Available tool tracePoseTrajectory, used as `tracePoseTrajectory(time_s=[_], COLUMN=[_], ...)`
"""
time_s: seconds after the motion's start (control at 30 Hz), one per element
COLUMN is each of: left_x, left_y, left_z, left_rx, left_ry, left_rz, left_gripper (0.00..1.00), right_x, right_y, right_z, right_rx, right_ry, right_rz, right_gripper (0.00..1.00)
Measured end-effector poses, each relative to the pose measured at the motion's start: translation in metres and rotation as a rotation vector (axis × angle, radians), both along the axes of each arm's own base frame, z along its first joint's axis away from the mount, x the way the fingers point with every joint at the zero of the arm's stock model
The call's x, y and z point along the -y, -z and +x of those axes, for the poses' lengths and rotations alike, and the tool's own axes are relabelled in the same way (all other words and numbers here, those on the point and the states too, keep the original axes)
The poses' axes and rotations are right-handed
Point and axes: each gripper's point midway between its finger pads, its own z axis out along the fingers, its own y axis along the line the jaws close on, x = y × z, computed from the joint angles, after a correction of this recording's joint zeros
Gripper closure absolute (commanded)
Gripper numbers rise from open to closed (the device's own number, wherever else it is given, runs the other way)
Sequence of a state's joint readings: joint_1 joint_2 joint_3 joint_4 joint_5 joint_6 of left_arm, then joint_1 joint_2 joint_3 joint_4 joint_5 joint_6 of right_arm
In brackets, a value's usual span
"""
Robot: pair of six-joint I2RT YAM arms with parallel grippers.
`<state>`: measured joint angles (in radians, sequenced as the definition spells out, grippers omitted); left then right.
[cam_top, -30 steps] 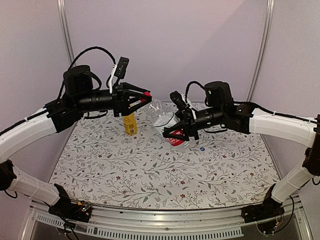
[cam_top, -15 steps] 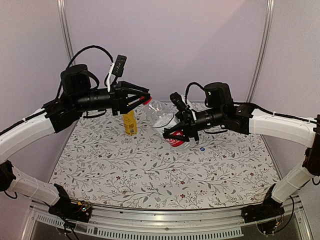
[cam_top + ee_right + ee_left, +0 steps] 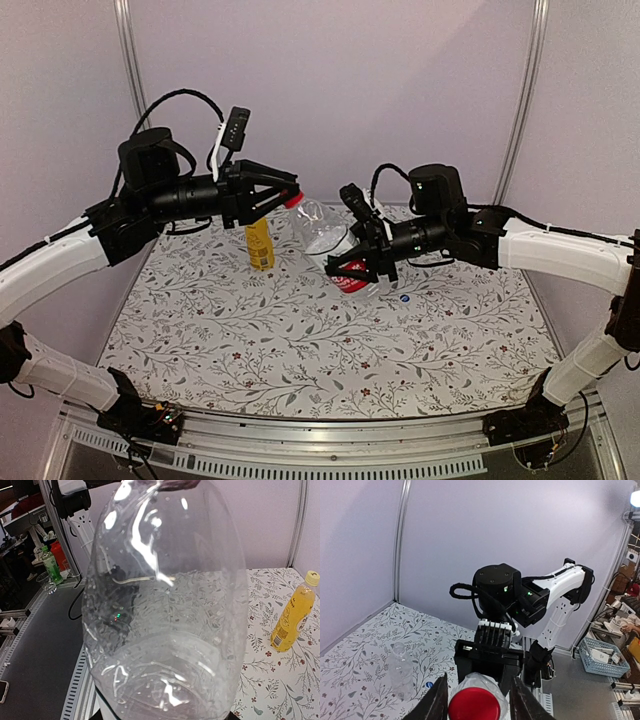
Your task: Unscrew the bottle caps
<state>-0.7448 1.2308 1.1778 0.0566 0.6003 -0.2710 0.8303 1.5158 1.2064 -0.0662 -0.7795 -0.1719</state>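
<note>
My right gripper [image 3: 350, 268] is shut on the clear bottle with the red label [image 3: 325, 240] and holds it tilted above the table, neck toward the left arm. In the right wrist view this bottle [image 3: 165, 610] fills the frame and hides the fingers. Its red cap [image 3: 294, 200] lies between the jaws of my left gripper [image 3: 288, 197]. In the left wrist view the left finger [image 3: 438, 702] sits at the edge of the red cap [image 3: 474, 706], and a sliver of bottle neck shows before the right finger.
The yellow bottle [image 3: 261, 247] stands upright at the back of the patterned table [image 3: 300, 360], yellow cap [image 3: 312, 577] on. A clear unlabelled bottle [image 3: 401, 672] stands behind the held one, with a blue-white cap [image 3: 404, 298] loose on the table beside it.
My left gripper has stayed at the red cap and its jaws have narrowed around it. The right arm and the bottle have stayed in place.
</note>
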Motion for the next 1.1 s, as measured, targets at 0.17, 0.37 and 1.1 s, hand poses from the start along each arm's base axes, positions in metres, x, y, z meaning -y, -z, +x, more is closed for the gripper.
tracePoseTrajectory(time_s=[0.17,0.37,1.1], left_x=[0.001,0.002,-0.001], left_y=[-0.001,0.003,0.007], left_z=[0.0,0.0,0.011], left_rx=[-0.002,-0.009,-0.076], left_ry=[0.005,0.013,-0.046], left_rz=[-0.006,-0.002,-0.019], left_gripper=[0.55,0.54,0.93], right_x=[0.0,0.0,-0.001], right_y=[-0.001,-0.001,0.0], right_z=[0.0,0.0,0.011], right_rx=[0.002,0.002,0.015], right_ry=[0.0,0.0,0.076], right_rz=[0.002,0.003,-0.012], right_gripper=[0.66,0.66,0.7])
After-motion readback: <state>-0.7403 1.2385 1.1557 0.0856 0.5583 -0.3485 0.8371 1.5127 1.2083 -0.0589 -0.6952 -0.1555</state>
